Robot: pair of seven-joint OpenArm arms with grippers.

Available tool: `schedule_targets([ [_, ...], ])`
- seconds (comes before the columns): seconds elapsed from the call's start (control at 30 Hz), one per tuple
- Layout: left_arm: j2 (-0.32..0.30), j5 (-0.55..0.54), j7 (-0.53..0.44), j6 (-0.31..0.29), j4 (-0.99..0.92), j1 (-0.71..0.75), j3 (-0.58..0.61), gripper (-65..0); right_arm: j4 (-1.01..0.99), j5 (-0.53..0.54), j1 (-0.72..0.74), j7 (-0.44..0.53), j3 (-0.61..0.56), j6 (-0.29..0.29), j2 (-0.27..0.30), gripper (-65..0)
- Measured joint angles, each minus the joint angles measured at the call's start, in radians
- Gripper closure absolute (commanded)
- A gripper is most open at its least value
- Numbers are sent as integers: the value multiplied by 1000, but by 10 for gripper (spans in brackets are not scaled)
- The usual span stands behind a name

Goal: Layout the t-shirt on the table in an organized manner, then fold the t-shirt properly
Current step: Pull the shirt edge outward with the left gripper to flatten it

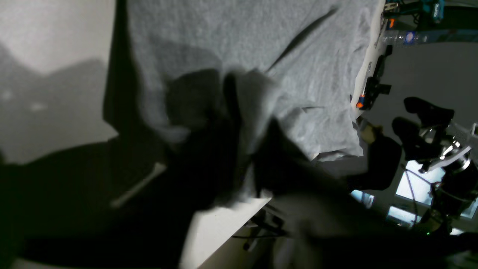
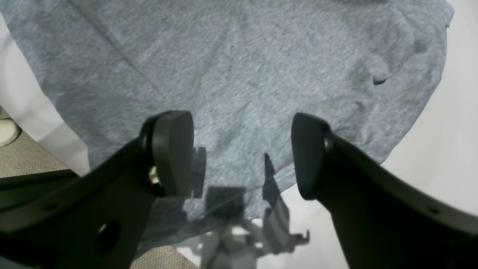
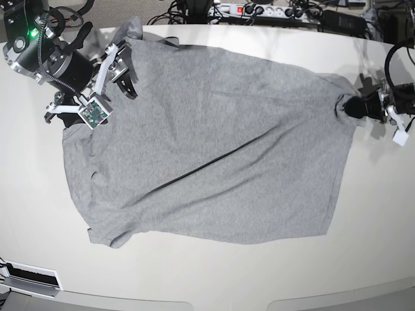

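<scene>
Heather-grey short-sleeved cotton t-shirt [image 3: 207, 142] is lying spread nearly flat across the large glossy off-white table [image 3: 207, 278], plain side up, no lettering showing. One long diagonal crease is running through the middle of the cloth. One sleeve is pointing toward the near left corner, the other toward the far left corner of the base view; the hem is lying along the right side.

Right gripper [image 2: 242, 153], on the left of the base view, is hanging over the far-left part of the shirt near the shoulder. Its two black rounded fingers [image 2: 173, 149] are standing well apart, with bare grey cloth showing in the gap between them and nothing clamped. The shirt's edge and a strip of white tabletop are showing below the fingers in the right wrist view.

Left gripper [image 3: 353, 107], on the right of the base view, is sitting at the shirt's right edge, where the cloth is bunching up into a small peak. Left wrist view is dark and blurred (fingers reading only as black shapes), but a fold of grey fabric [image 1: 254, 112] appears to be pinched between them, so the jaws are probably closed on the shirt's edge.

A row of black cables and power strips [image 3: 272, 13] is lying along the far edge of the table.
</scene>
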Motion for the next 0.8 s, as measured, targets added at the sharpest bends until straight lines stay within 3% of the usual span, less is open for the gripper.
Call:
schedule_targets([
  [0.03, -3, 0, 0, 0, 0, 0, 0, -348, 0, 0, 0, 0, 0, 1, 0, -426],
  [0.1, -12, 0, 0, 0, 0, -1, 0, -375, 0, 0, 0, 0, 0, 21, 0, -347],
  [0.2, -35, 0, -1, 0, 0, -3, 0, -359, 0, 0, 0, -5, 0, 48, 0, -35],
  [0.23, -45, 1, -9, 0, 0, -3, -9, -347, 0, -3, 0, -10, 0, 51, 0, 0],
  [0.4, -75, 0, -24, 0, 0, -33, -187, -272, 0, -41, 0, -8, 0, 43, 0, 0],
  [0.5, -77, -7, -32, 0, 0, -42, -267, -180, -16, -6, -2, 4, 0, 68, -17, 0],
  [0.6, -57, -4, -28, -1, 0, -38, -257, -82, -87, 4, 1, 26, 0, 140, -74, 0],
  [0.63, -45, 0, -27, 0, 0, -38, -241, -21, -122, -18, 6, 29, -1, 141, -89, 0],
  [0.67, -32, 0, -27, 0, 0, -38, -222, 0, -157, -47, 16, 31, -1, 142, -103, 0],
  [0.8, 20, 0, -51, -1, 0, -36, -139, 0, -282, -86, 63, 31, 0, 92, -118, 0],
])
